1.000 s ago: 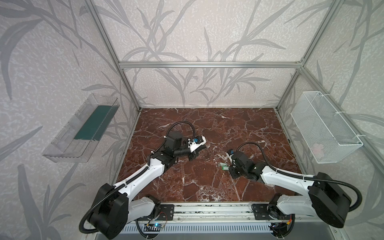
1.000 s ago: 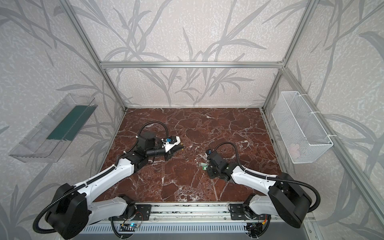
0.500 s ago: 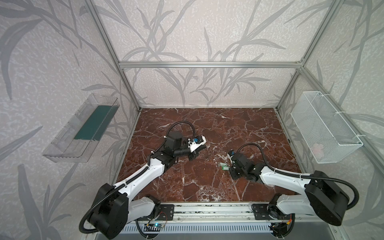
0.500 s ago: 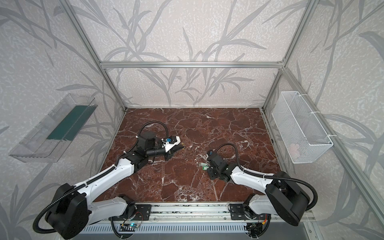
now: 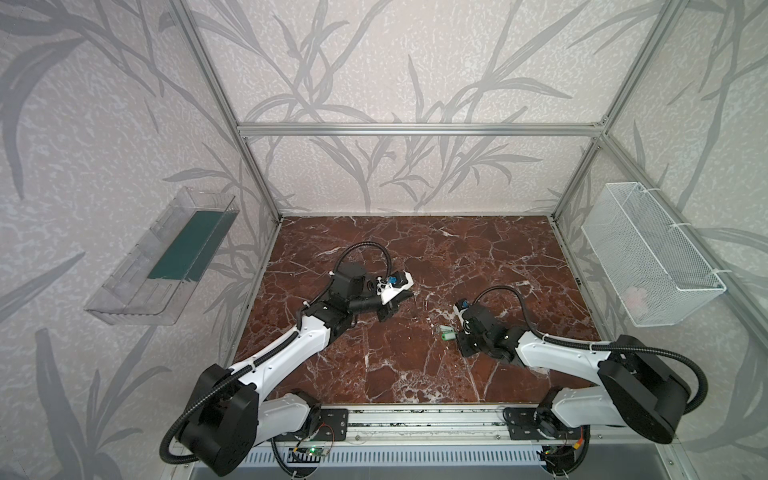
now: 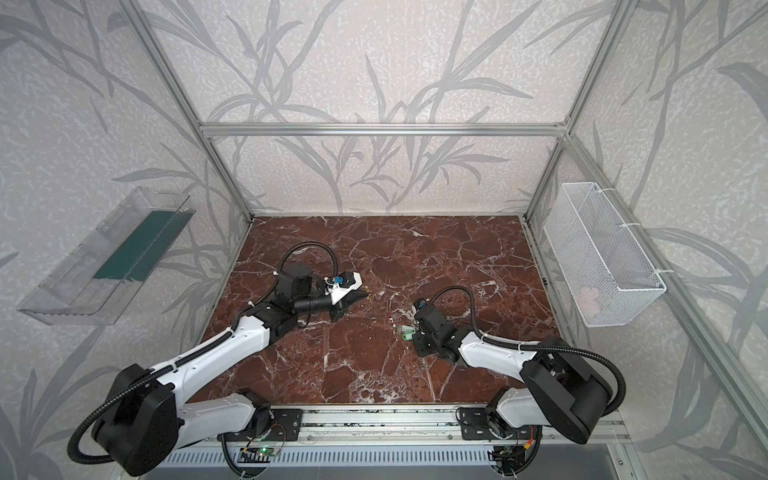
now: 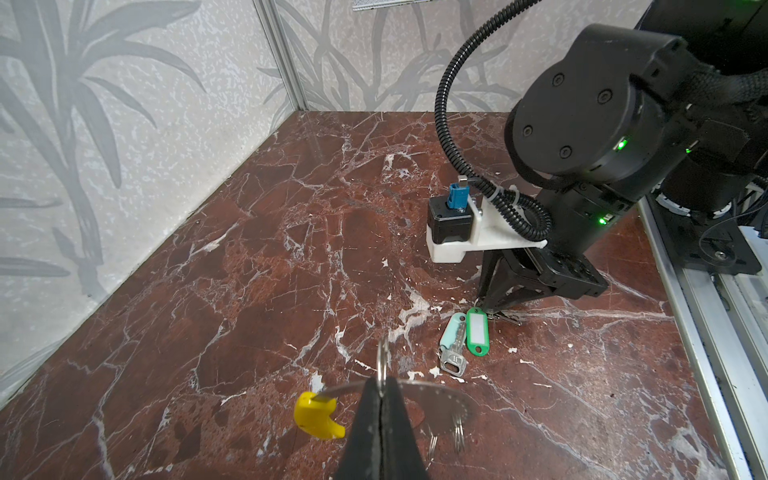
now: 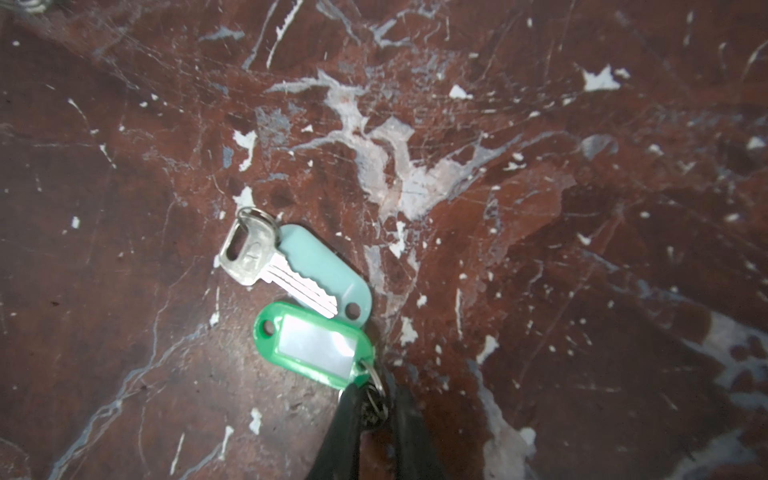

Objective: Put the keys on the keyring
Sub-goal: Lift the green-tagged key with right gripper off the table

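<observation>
Step in hand, as I read it: R claw is getting hold of the keys while L claw presents the keyring. L jaws are pressed tight together on the keyring's band, next to its yellow bit. The keyring looks held just off the table, well apart from R claw, on the L arm's side of it.

R jaws are narrow, tips down at the table, w/ the green tag's split ring sitting in the gap btwn them. Can't tell if it's actually pinched or just straddled. The green tag lies flat, right at R claw's tips. The pale tag, w/ a silver key across it, lies just past it, farther from R claw and touching the green one.

Nothing threaded yet, afaict. Next, imo: confirm the pinch, lift slow so the tags hang free, then carry the split ring over to the keyring. I can't see where the keyring opens, so that needs finding first. Needs fine alignment, since the wire is thin and prob slips easy.
</observation>
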Tool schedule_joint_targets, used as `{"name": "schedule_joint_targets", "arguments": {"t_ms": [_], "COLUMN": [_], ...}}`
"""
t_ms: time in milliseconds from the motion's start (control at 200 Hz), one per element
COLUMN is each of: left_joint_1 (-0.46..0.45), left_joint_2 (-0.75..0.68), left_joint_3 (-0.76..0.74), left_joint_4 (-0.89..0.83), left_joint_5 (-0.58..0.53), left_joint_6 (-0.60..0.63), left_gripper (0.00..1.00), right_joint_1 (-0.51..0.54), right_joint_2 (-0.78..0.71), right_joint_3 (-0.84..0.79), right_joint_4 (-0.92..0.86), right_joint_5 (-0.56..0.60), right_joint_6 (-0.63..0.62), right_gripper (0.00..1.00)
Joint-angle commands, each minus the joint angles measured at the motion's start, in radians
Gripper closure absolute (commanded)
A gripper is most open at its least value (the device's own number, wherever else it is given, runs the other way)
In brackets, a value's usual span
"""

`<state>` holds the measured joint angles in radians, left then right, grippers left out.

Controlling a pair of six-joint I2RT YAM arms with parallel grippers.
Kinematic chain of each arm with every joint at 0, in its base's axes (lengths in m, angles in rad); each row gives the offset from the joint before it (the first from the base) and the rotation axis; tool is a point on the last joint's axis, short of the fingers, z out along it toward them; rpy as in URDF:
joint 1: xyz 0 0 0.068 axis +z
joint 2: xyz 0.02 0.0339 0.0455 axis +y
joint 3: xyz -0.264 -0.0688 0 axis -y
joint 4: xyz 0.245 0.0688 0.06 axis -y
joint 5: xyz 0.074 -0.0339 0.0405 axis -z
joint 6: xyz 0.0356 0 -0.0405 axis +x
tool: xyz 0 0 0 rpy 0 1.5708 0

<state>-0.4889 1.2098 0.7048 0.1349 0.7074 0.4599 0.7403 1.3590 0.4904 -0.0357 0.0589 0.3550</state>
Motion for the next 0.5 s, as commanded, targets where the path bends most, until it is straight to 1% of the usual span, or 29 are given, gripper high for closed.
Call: {"name": "schedule_joint_targets", "arguments": {"t_ms": [0, 255, 495], "left_joint_1": [-0.003, -0.003, -0.003], "left_joint_2": [0.006, 0.020, 0.027], "left_joint_3": [0.042, 0.048, 0.048], "left_joint_4": [0.010, 0.011, 0.017], "left_joint_5": [0.015, 0.019, 0.027], "left_joint_6": [0.006, 0.009, 0.006], "left_gripper": [1.00, 1.00, 1.00], "right_joint_1": [-0.005, -0.005, -0.005], "right_joint_2": [0.016, -0.007, -0.041], "right_joint_3": [-0.013, -0.023, -0.033], "right_joint_4": [0.004, -0.001, 0.028], "right_joint_5": [-0.017, -0.021, -0.052], "right_joint_6": [0.007, -0.003, -0.029], "right_gripper": [0.87, 0.97, 1.00]}}
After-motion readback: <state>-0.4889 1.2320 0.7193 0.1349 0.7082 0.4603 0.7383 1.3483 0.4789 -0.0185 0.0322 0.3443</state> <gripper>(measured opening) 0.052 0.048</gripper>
